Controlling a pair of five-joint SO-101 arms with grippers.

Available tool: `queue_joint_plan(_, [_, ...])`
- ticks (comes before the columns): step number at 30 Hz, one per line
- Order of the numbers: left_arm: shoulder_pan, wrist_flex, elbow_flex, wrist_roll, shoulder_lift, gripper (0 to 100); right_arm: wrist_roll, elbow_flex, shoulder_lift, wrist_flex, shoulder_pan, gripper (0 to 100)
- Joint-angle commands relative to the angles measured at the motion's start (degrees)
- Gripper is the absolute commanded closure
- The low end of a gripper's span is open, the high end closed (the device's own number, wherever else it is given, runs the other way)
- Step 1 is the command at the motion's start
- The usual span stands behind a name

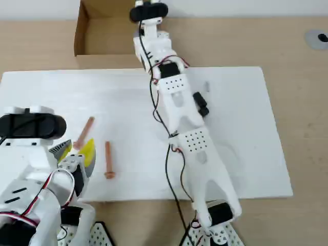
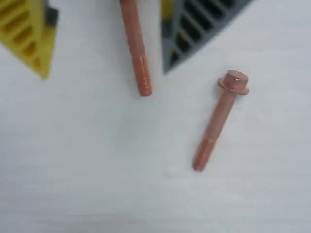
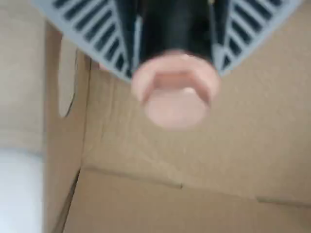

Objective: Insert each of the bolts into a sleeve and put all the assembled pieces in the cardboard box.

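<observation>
The right gripper (image 3: 175, 72) clamped a piece (image 3: 175, 97) over the box (image 1: 82, 36), release likely next; the left gripper (image 2: 106, 70) gaped astride a bolt (image 2: 135, 48).

The right gripper (image 3: 175, 73) hangs over the inside of the cardboard box (image 3: 233, 160). Its two grey ribbed fingers (image 3: 82, 19) clamp a black sleeve (image 3: 175, 24) from either side. The blurred copper head of a bolt (image 3: 176, 92) sticks out of the sleeve's end. One brown side wall (image 3: 63, 145) has an oval cutout (image 3: 68, 82), and a white surface (image 3: 19, 189) lies beyond that wall.
</observation>
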Motion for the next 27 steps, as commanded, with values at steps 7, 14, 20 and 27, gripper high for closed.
queue_joint_plan(7, [-0.4,-1.1,0.2,-0.5,0.2,84,0.5,1.2,-1.3,-7.2,-2.8,98.9])
queue_joint_plan(14, [-0.4,-1.1,-0.4,-0.5,-0.1,87,0.5,2.5,-1.1,-7.2,-4.5,98.8])
queue_joint_plan(20, [-0.4,-1.2,-0.4,-0.5,-0.1,88,1.3,2.3,-0.9,-7.3,-3.8,98.6])
queue_joint_plan(27, [-0.4,-1.2,-0.4,-0.5,-0.1,88,4.1,2.3,-0.8,-6.8,-3.3,96.2])
